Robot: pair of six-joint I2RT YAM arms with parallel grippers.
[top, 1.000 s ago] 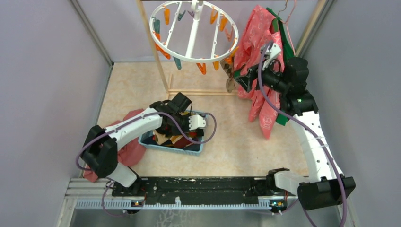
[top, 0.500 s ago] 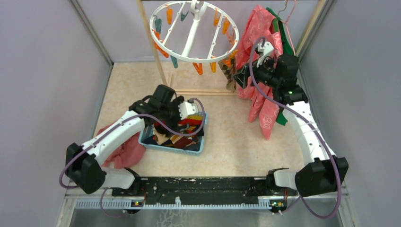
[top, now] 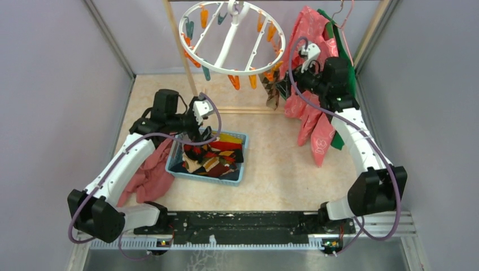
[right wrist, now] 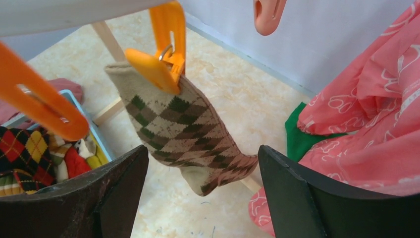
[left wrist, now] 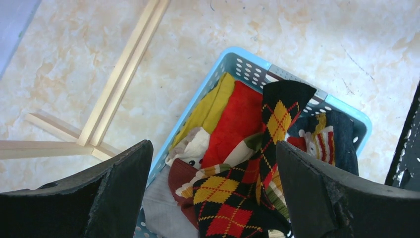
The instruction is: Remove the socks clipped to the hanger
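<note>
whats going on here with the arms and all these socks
A white ring hanger is being emptied. The robot's right fingers stand open on either side of a brown argyle sock, still held by an orange clip. The left fingers are open above the blue basket, which holds a pile of socks.

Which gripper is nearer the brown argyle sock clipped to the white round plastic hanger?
Right. The right gripper is open just before the brown argyle sock; the left gripper hovers over the blue plastic basket, far off.
</note>
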